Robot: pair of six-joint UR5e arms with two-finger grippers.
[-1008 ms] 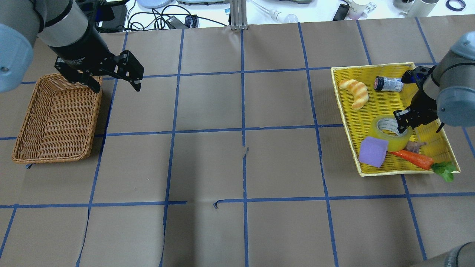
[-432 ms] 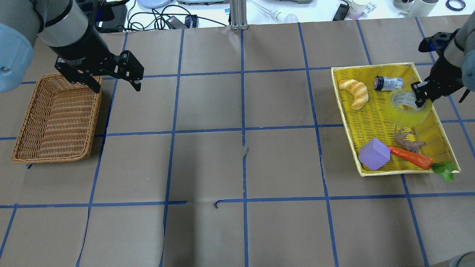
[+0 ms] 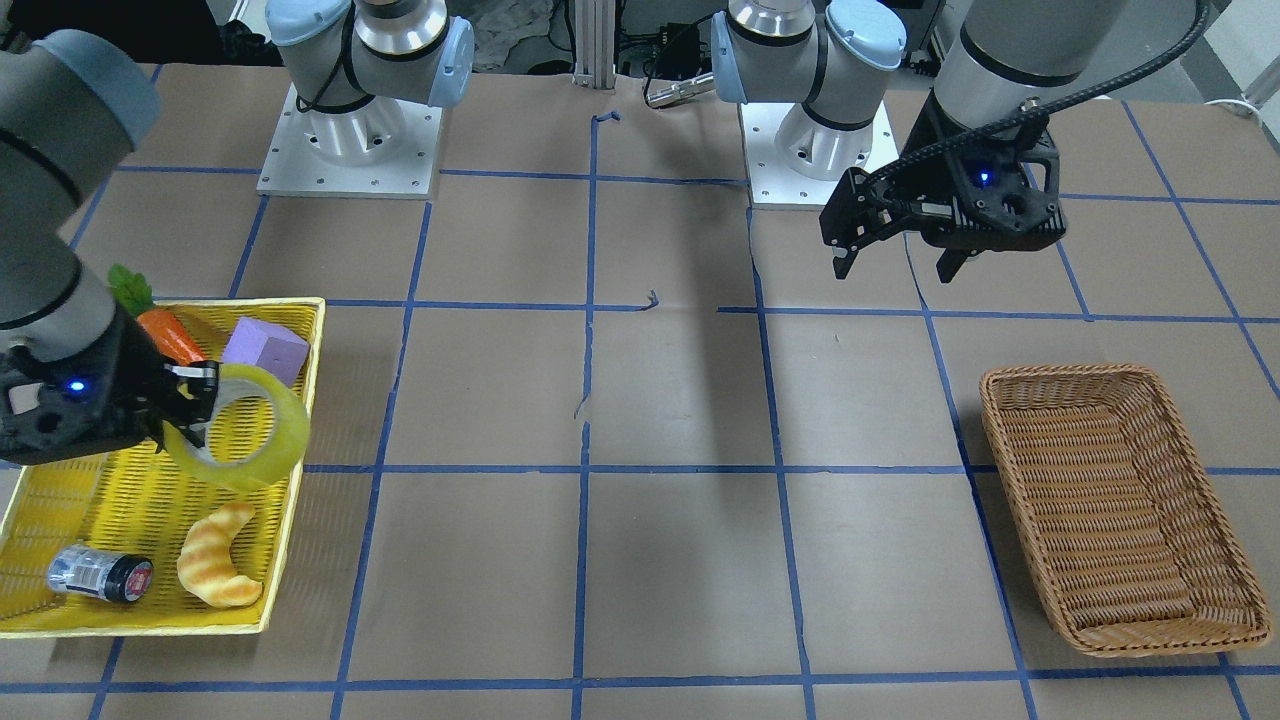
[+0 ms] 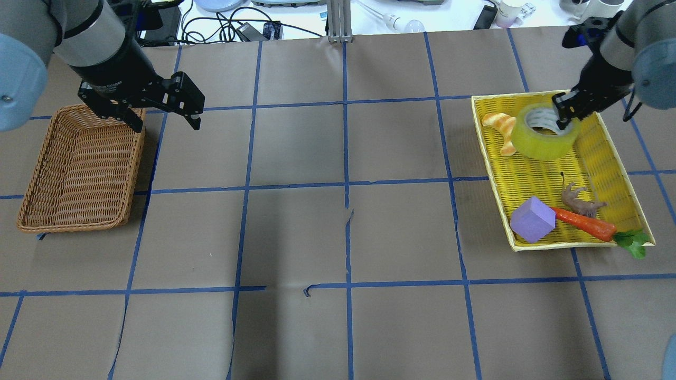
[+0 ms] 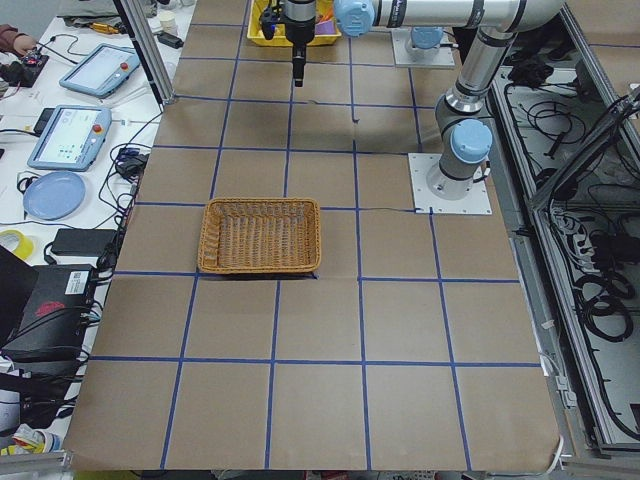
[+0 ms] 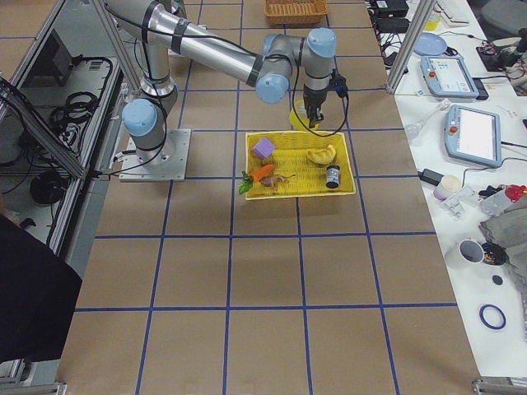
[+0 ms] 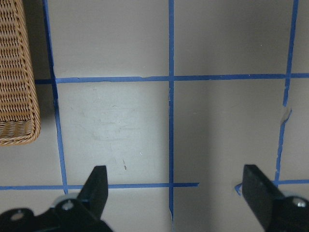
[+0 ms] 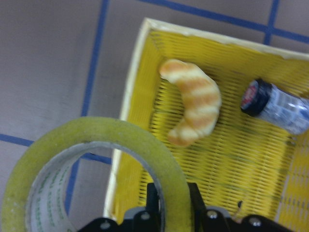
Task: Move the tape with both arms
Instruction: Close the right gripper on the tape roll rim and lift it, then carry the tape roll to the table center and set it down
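The tape (image 4: 544, 141) is a yellow-green roll held in the air over the croissant end of the yellow tray (image 4: 528, 94). My right gripper (image 4: 563, 113) is shut on its wall, one finger inside the core. In the right wrist view the tape (image 8: 96, 140) hangs from the gripper (image 8: 172, 203). In the front-facing view the tape (image 3: 262, 455) is tilted in that gripper (image 3: 190, 400). My left gripper (image 4: 166, 124) is open and empty, above the table beside the wicker basket (image 4: 134, 174). It also shows open in the front-facing view (image 3: 893, 268) and in the left wrist view (image 7: 176, 188).
The tray holds a croissant (image 4: 499, 124), a purple block (image 4: 532, 219), a carrot (image 4: 583, 224), a small toy animal (image 4: 578, 199) and a small jar (image 3: 100, 575). The wicker basket (image 3: 1010, 460) has nothing in it. Blue tape lines grid the brown table.
My right gripper has lifted the tape out of the tray's middle and carried it up and towards the croissant end. The left arm has not moved.
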